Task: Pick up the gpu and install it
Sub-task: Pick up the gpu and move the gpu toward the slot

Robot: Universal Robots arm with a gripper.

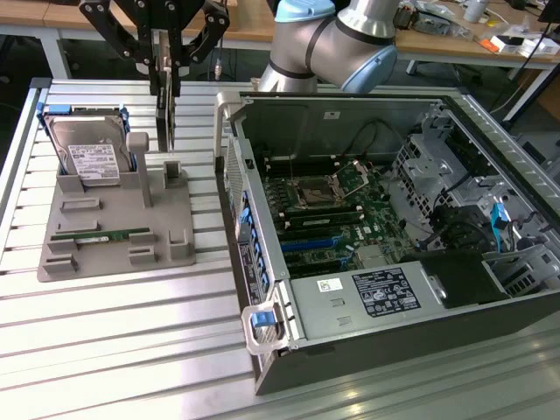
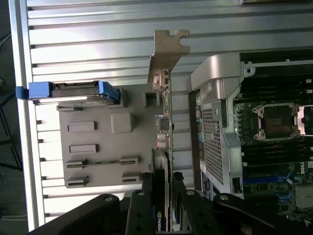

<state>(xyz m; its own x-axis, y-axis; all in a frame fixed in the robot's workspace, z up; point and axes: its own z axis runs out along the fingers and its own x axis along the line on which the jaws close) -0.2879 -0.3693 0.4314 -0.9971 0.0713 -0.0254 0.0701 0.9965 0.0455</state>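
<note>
Exterior view cuts off the top of the gripper (image 1: 164, 77) at the frame edge, and there I see the gpu (image 1: 164, 114) only edge-on, a thin dark strip hanging upright below the fingers. From that angle I cannot tell whether the card's lower edge clears the grey fixture (image 1: 114, 219) underneath. In the wrist view the near end of the gpu (image 2: 166, 127) disappears between the black fingers (image 2: 141, 210) and its face is hidden; I can make out the tan bracket (image 2: 168, 46) at the far end. The fingers are drawn in narrow, one against each face of the card, holding it. The card hangs over the fixture's edge, between the hard drive (image 1: 86, 153) and the open computer case (image 1: 376, 350), close to the case wall. A memory stick (image 1: 101, 234) lies in the fixture, which rests on the slatted surface (image 1: 114, 341).
</note>
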